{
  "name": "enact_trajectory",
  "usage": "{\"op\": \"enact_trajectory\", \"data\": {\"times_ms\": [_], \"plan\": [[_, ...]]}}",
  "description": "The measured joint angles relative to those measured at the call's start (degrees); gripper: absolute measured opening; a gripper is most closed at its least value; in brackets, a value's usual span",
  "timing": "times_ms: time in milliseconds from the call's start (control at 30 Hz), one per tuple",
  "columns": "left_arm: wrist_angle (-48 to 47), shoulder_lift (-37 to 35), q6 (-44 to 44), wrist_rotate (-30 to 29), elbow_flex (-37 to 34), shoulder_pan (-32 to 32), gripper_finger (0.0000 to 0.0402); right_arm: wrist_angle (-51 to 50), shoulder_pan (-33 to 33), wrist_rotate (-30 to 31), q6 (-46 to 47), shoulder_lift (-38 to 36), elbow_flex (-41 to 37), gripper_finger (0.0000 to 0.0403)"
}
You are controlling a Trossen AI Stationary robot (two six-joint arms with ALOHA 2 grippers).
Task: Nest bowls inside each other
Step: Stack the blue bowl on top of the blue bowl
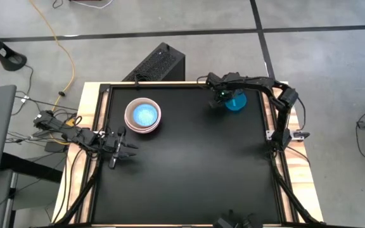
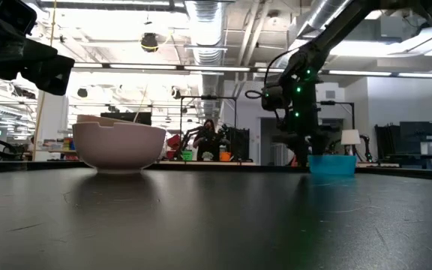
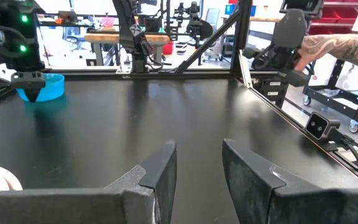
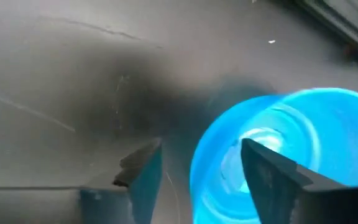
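A teal-blue bowl (image 1: 237, 102) stands on its base at the far right of the black table (image 1: 195, 171). My right gripper (image 1: 223, 96) points steeply down over the side of the bowl's rim that faces the table's left. It is open, with one finger (image 4: 272, 171) over the bowl's inside and the other (image 4: 135, 171) outside. At the far left stands a stack of bowls (image 1: 143, 116): a pink one outermost, a pale one in it, a light blue one innermost. My left gripper (image 1: 123, 151) waits open near the left edge. My right gripper comes from above, slanting, with the teal-blue bowl's rim (image 4: 197, 162) between its open fingers. The picture is blurred there, so I cannot tell whether either finger touches the bowl. The bowl sits on the table.
A black box (image 1: 160, 63) stands on the floor beyond the far edge. A raised frame (image 1: 106, 95) runs round the table. A person's arm (image 3: 344, 46) shows beyond the table's near side. Bare tabletop lies between the stack and the teal-blue bowl.
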Motion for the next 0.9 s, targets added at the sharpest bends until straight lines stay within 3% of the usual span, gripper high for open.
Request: {"op": "enact_trajectory", "data": {"times_ms": [100, 233, 300, 467, 600, 733, 900], "plan": [[0.00, -0.01, 0.00, 0.02, 0.00, -0.01, 0.0118, -0.44, 0.39, -1.52, -0.42, 0.94, -0.02, 0.0169], [0.01, -0.01, 0.00, 0.00, 0.00, 0.00, 0.0118, -0.37, 1.36, -1.96, -0.47, 0.50, 0.04, 0.0047], [0.01, 0.00, -0.01, 0.00, 0.00, -0.01, 0.0118, -0.86, 2.98, -2.10, -1.20, -0.30, 0.49, 0.0016], [0.00, 0.00, -0.01, 0.00, 0.00, -0.02, 0.0118, -3.91, 10.68, -2.12, -1.22, -0.81, 7.71, 0.0010], [0.01, -0.01, 0.00, 0.00, 0.00, -0.01, 0.0118, 0.81, 19.55, -2.07, -4.78, -0.81, 16.15, 0.0005], [0.00, -0.01, 0.00, 0.01, 0.00, -0.01, 0.0118, 14.77, 27.88, -2.10, -15.88, -0.81, 21.73, 0.0004], [0.01, -0.01, -0.01, 0.01, 0.00, -0.01, 0.0118, 37.76, 34.49, -5.61, -27.83, 0.41, 22.60, 0.0003]]}}
